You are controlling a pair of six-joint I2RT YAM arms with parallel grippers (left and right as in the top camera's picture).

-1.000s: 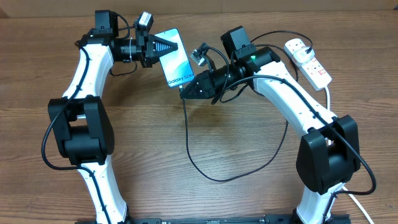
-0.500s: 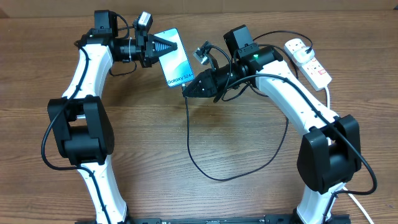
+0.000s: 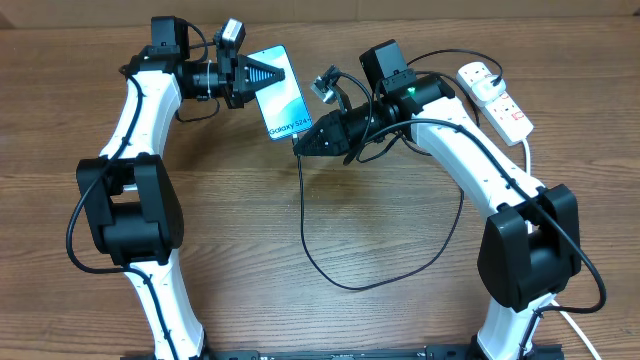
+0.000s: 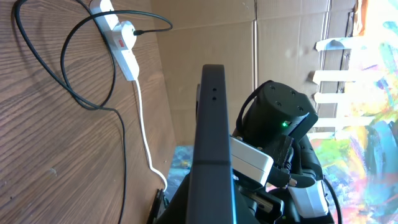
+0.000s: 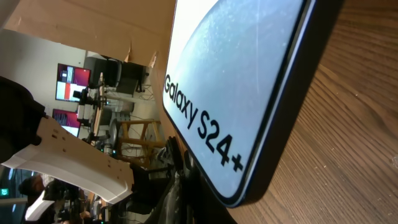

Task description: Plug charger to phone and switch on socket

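Over on the left, the left gripper point(image 3: 262, 75) has its fingers clamped on the upper end of the phone point(image 3: 285, 100), holding it tilted above the table point(image 3: 400, 320) with the lit "Galaxy S24" screen facing up. Right at the phone's lower edge sits the right gripper point(image 3: 303, 146). Its fingers look pinched shut on the tip end of the charger point(image 3: 301, 200), though from here the connector itself is hidden. The black cable drops from that gripper, loops across the wood and runs back up. Far right, the white socket point(image 3: 497, 98) lies near the table's back edge.
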